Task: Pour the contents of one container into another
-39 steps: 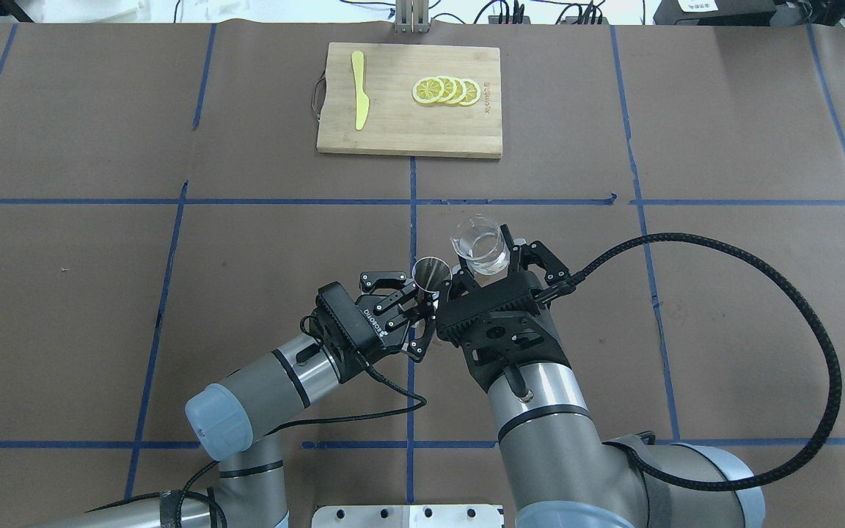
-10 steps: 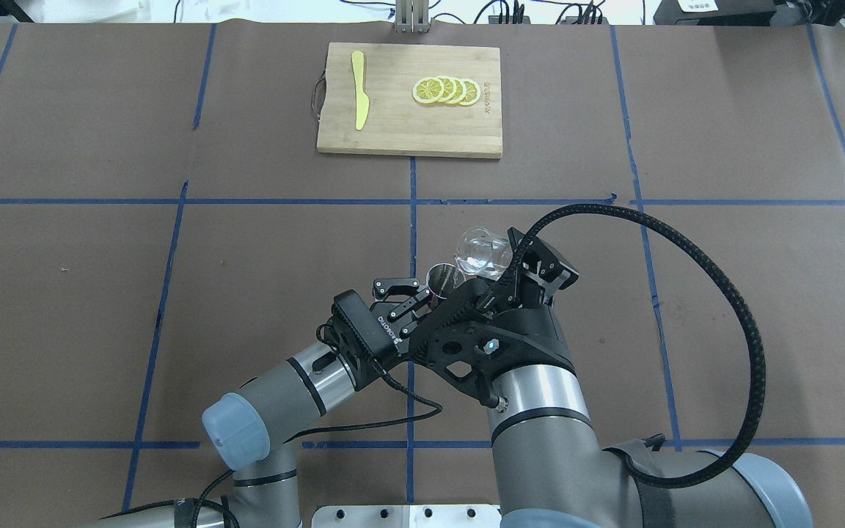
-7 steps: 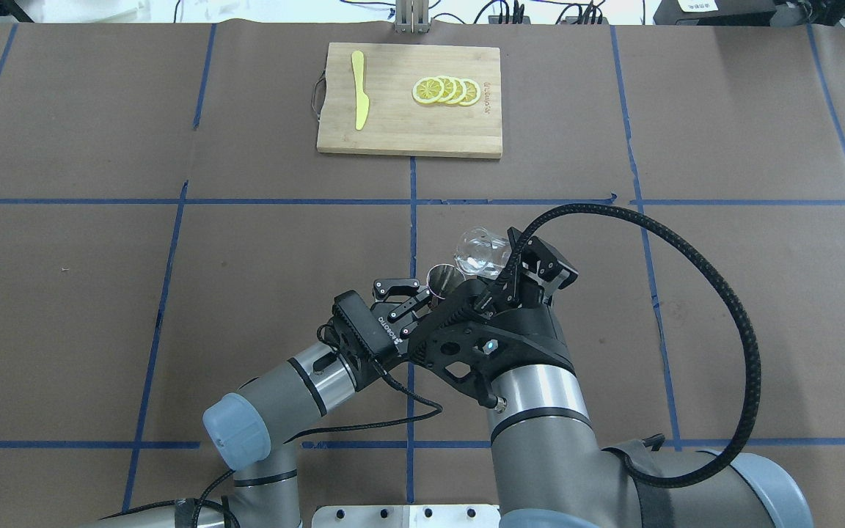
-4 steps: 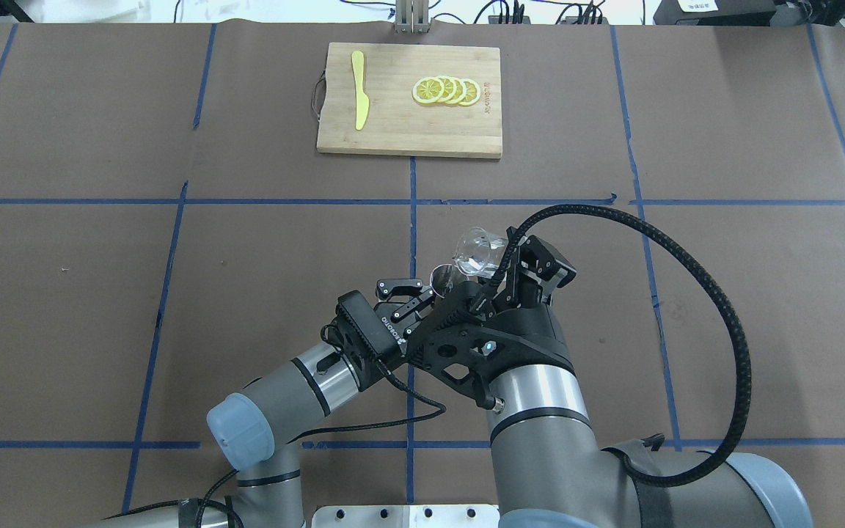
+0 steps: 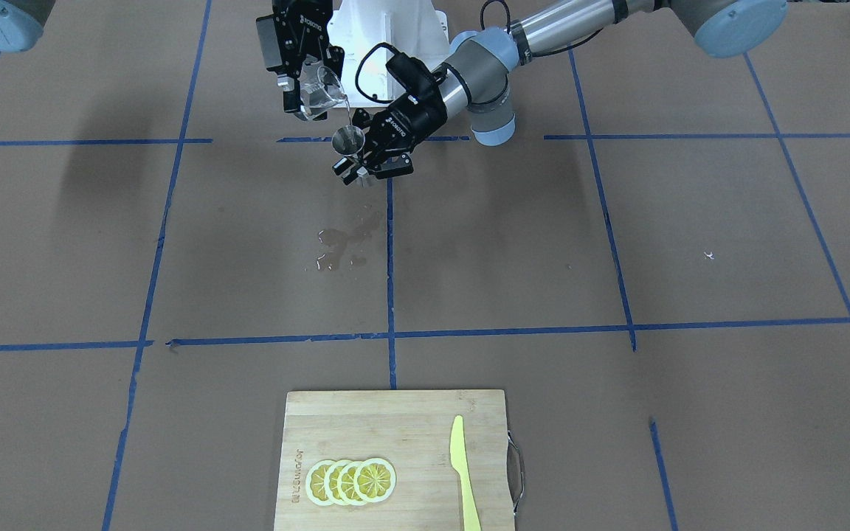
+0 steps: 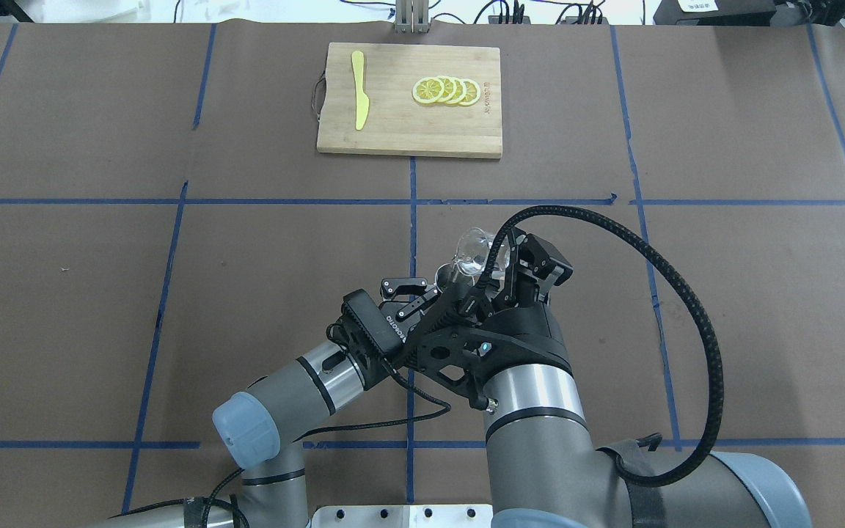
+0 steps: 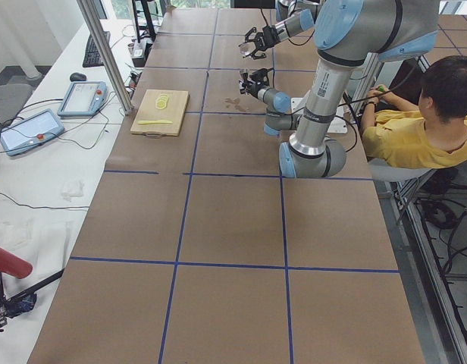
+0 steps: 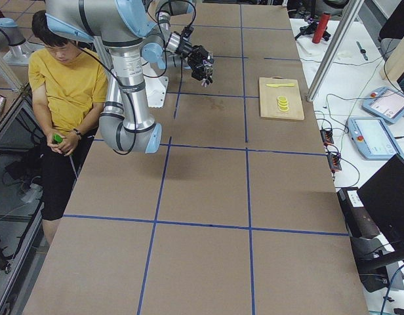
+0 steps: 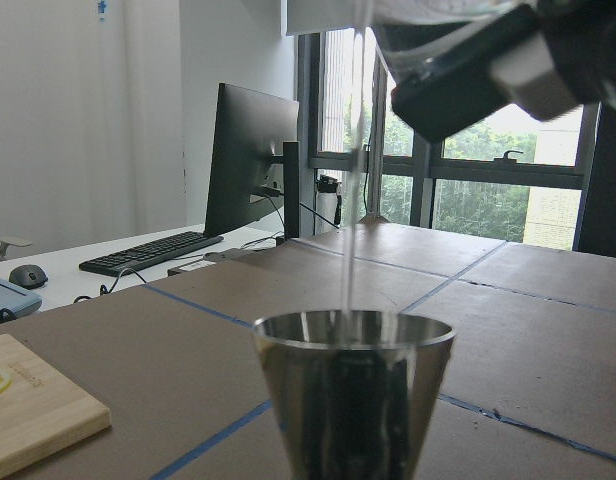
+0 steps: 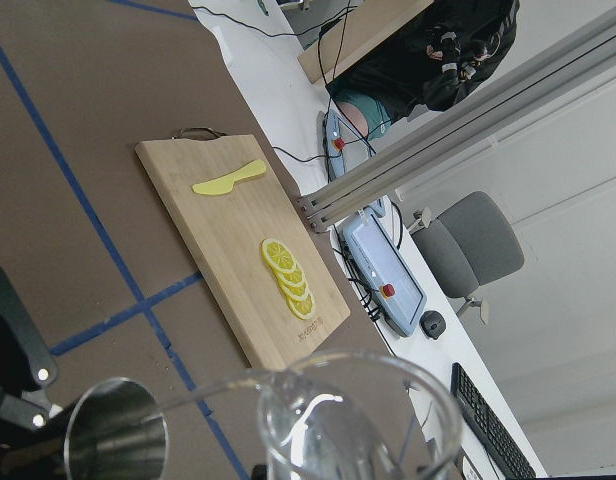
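Observation:
My right gripper [image 5: 308, 82] is shut on the clear glass cup [image 5: 324, 94] and holds it tilted, lip down, above the silver jigger [image 5: 348, 140]. A thin stream of water falls from the cup's lip into the jigger's open top [image 9: 353, 330]. The jigger stands upright in the air, with my left gripper [image 5: 363, 164] shut on its waist. From overhead the cup [image 6: 472, 248] partly covers the jigger [image 6: 442, 276]. In the right wrist view the cup's rim [image 10: 360, 400] is close up, with the jigger [image 10: 113, 438] just beside it.
A wet patch [image 5: 340, 247] marks the brown table cover below the grippers. A wooden cutting board [image 6: 400, 139] with lemon slices [image 6: 446, 91] and a yellow knife [image 6: 359, 88] lies at the far side. A seated person [image 7: 415, 121] is behind the robot's base.
The right gripper has tipped the cup from nearly upright to leaning over the jigger. Both grippers have drifted slightly to the right overhead, and the cable loop has narrowed.

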